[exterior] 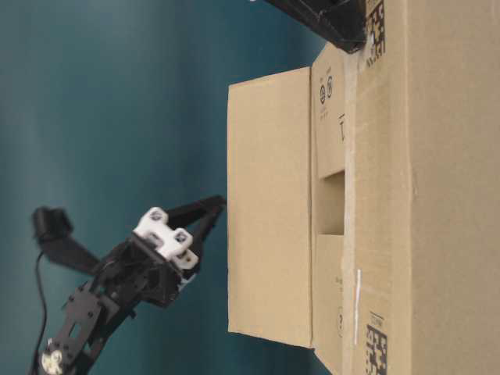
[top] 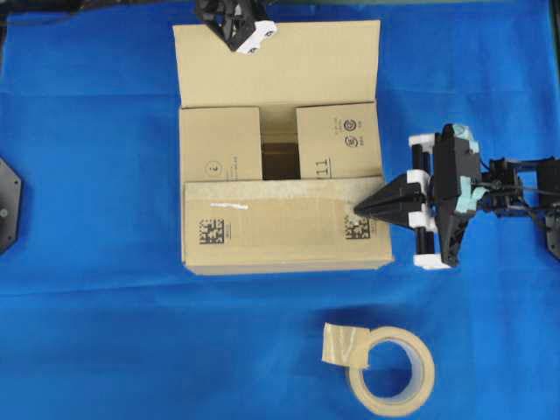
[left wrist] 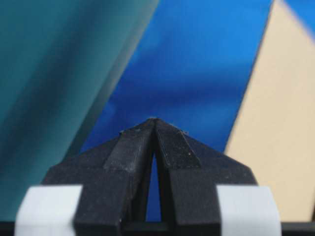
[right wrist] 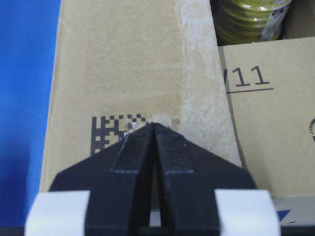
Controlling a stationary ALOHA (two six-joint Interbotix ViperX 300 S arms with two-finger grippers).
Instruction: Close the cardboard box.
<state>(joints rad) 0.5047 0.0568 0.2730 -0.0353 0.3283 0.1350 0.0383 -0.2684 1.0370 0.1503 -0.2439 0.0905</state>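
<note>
The cardboard box (top: 262, 236) stands mid-table on the blue cloth. Its two side flaps (top: 219, 144) are folded in, and the near flap (top: 280, 223) with data-matrix codes lies down over them. The far flap (top: 280, 66) still stands open. My right gripper (top: 357, 210) is shut and empty, its tips pressing on the near flap by the right code (right wrist: 110, 130). My left gripper (top: 234, 39) is shut and empty behind the far flap, its tips at the flap's outer face (exterior: 269, 203). In the left wrist view the flap (left wrist: 280, 123) is at the right.
A beige tape roll (top: 391, 367) lies on the cloth in front of the box. A yellow-green roll (right wrist: 251, 19) shows inside the box through the gap between the side flaps. A black mount (top: 7, 206) sits at the left edge.
</note>
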